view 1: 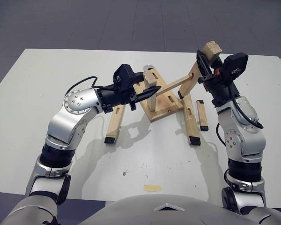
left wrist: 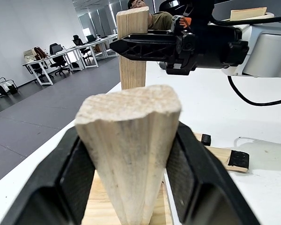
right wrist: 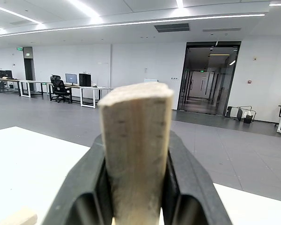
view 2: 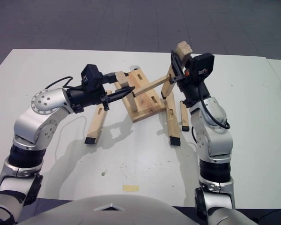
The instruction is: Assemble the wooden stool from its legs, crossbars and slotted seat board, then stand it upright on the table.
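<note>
The slotted seat board (view 1: pixel 165 102) lies tilted at the table's middle. My left gripper (view 1: pixel 146 93) is shut on a short wooden post (view 1: pixel 152 83) standing at the board; its end (left wrist: pixel 130 140) sits between the black pads. A crossbar (view 1: pixel 175 85) runs from that post to a long leg (view 1: pixel 192 112) with a black foot. My right gripper (view 1: pixel 204 66) is shut on this leg near its raised top end (right wrist: pixel 136 140). Another leg (view 1: pixel 115 123) lies on the table to the board's left. A short loose bar (view 1: pixel 203 115) lies to the right of the held leg.
A scrap of yellow tape (view 1: pixel 152 188) lies near the front edge of the white table (view 1: pixel 47 93). A small dark speck (view 1: pixel 124 173) sits to its left. Grey floor lies beyond the far edge.
</note>
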